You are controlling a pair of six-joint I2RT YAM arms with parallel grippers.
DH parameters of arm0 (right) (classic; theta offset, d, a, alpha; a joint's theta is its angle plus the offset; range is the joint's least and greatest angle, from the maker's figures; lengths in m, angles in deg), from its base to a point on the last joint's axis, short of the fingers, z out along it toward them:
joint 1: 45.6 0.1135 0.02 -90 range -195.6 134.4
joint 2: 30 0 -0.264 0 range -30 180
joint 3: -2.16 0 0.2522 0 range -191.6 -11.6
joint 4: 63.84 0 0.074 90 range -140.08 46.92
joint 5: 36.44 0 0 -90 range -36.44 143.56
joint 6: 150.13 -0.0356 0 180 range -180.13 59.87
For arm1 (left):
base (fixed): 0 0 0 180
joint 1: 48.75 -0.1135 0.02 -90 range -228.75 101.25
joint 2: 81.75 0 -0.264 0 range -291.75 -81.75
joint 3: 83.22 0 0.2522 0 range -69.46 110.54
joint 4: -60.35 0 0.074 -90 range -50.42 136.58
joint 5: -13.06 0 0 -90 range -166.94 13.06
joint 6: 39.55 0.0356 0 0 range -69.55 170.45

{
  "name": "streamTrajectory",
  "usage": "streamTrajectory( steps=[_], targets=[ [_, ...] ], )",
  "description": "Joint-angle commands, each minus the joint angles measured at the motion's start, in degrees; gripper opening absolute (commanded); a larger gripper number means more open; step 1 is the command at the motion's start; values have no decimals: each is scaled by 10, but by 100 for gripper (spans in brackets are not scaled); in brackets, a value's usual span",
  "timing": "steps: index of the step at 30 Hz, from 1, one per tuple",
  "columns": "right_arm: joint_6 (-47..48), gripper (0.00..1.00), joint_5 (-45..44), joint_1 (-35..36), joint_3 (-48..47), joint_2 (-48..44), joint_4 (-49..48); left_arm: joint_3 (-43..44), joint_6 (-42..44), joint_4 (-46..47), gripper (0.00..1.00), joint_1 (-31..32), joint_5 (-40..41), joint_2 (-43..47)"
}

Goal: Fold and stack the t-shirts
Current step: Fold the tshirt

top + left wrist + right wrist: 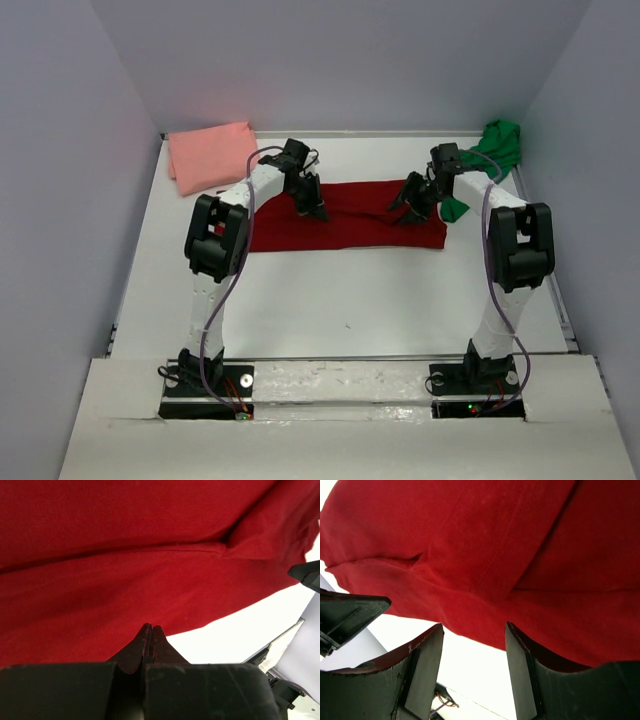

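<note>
We have the dark red t-shirt [360, 228] lying flat as a wide band across the middle of the bench [350, 300], long edges running left to right. The left tool [318, 210] sits over its left part, closed tight. In the left wrist view the tips meet right at the shirt's hem, and we can't tell whether any cloth is pinched between them. The right tool [408, 213] sits over the right part, jaws well apart with nothing between them. In its wrist view the gap frames white bench just short of the hem, with a stitched seam and a fold in the cloth beyond. The salmon pink t-shirt [210, 155] is in the far left corner, apart from the red one. The bright green t-shirt [497, 145] is bunched in the far right corner, one lobe trailing down to just beside the red shirt's right end, close to the right tool. We see a broad strip of white bench between the red shirt's near edge and the arm bases [340, 382]. The side walls [70, 200] stand close to both bench edges.
</note>
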Motion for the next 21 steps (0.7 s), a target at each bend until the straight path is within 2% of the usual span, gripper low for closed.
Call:
streamTrajectory(
  steps=[1,8,12,18,21],
  targets=[
    [-4,58,-15,13,5,22,-32,2,12,1,0,10,-25,-9],
    [-10,56,-26,18,17,36,-53,4,16,-7,0,17,-22,-21],
    [-10,41,-42,18,6,44,-62,5,23,-17,0,20,-19,-25],
    [-15,38,-42,18,-17,52,-62,3,31,-25,0,23,-14,-25],
    [-15,32,-44,18,-22,58,-62,1,33,-27,0,25,-16,-24]
  ],
)
